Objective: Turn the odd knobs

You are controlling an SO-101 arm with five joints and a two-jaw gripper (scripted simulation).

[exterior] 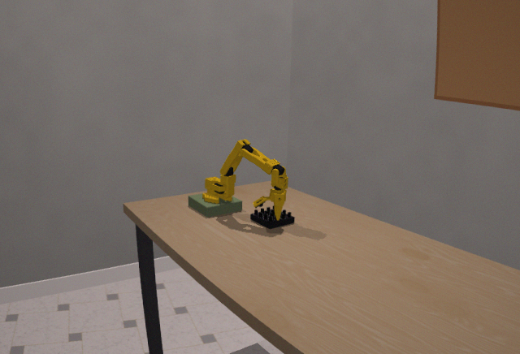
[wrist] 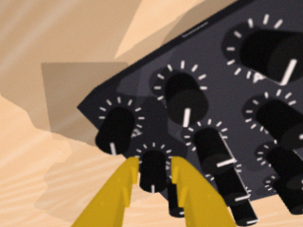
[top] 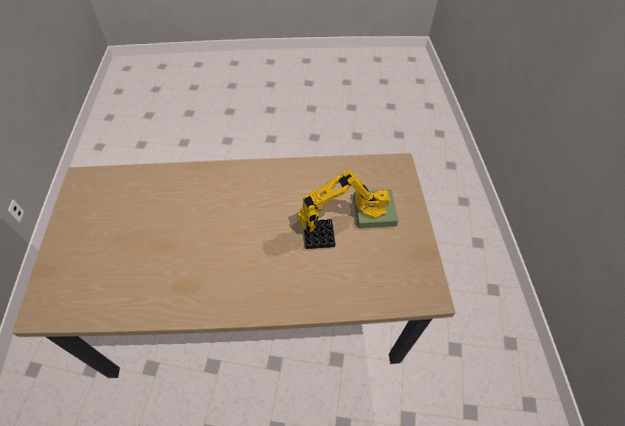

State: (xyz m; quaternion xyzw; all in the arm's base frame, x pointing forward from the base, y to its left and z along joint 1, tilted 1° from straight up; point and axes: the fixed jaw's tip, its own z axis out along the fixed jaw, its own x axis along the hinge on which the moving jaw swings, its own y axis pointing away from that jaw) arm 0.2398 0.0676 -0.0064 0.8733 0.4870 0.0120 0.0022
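The black knob box [top: 319, 234] lies flat on the wooden table, just left of the arm's base; it also shows in the exterior view [exterior: 271, 218] and fills the right of the wrist view [wrist: 213, 118]. Its knobs are black cylinders with white pointer lines inside rings of white marks. My yellow gripper [top: 309, 227] points down over the box's far-left corner. In the wrist view its two fingers stand a little apart, one on each side of a small knob [wrist: 152, 172] near the box's edge. Narrow gaps show beside the knob. Its pointer faces toward the camera.
The arm's green base block [top: 377, 214] sits on the table right of the box. Neighbouring knobs [wrist: 115, 128] [wrist: 215, 151] stand close on both sides of the fingers. The table edge runs near the base in the exterior view.
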